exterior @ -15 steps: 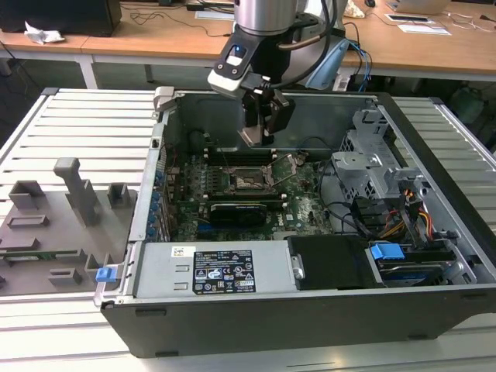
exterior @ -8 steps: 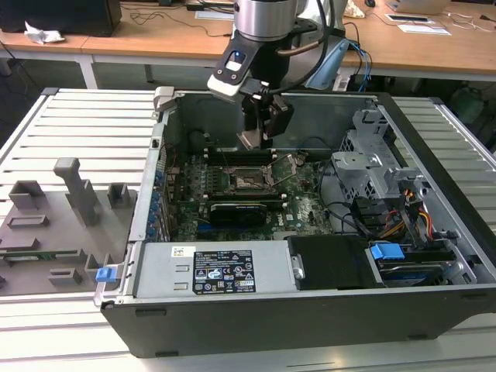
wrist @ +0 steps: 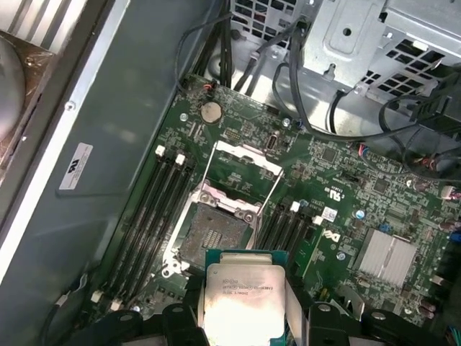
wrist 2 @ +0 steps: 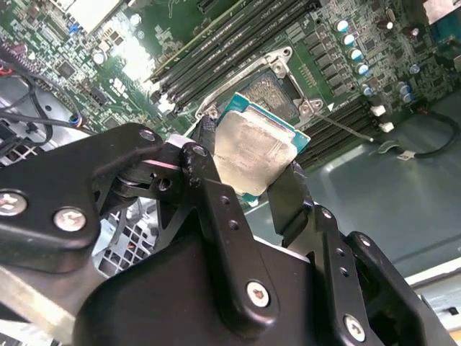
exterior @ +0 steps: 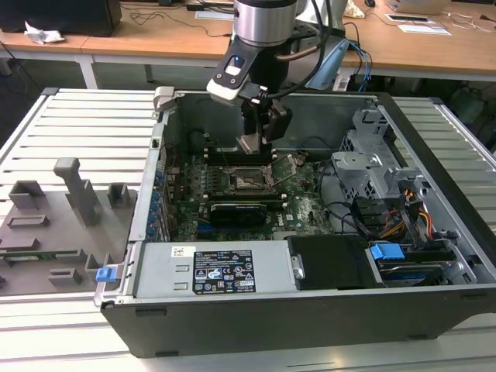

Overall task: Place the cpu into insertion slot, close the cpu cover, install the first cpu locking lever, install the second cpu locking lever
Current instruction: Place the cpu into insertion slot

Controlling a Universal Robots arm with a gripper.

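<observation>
Gripper (wrist 2: 253, 169) clamped on cpu (wrist: 241, 306), hovers over bare insertion slot (wrist: 214, 239), cpu cover (wrist: 248, 156) flipped up, green mobo (wrist: 346, 216) w/ black RAM slots (wrist: 160, 209) alongside.

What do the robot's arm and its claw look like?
The arm is a silver-grey cylinder with black cables looping beside it. The claw is matte black, built of hinged link plates with silver screws.

Exterior overview; wrist views close over motherboard (wrist: 338, 176)
</observation>
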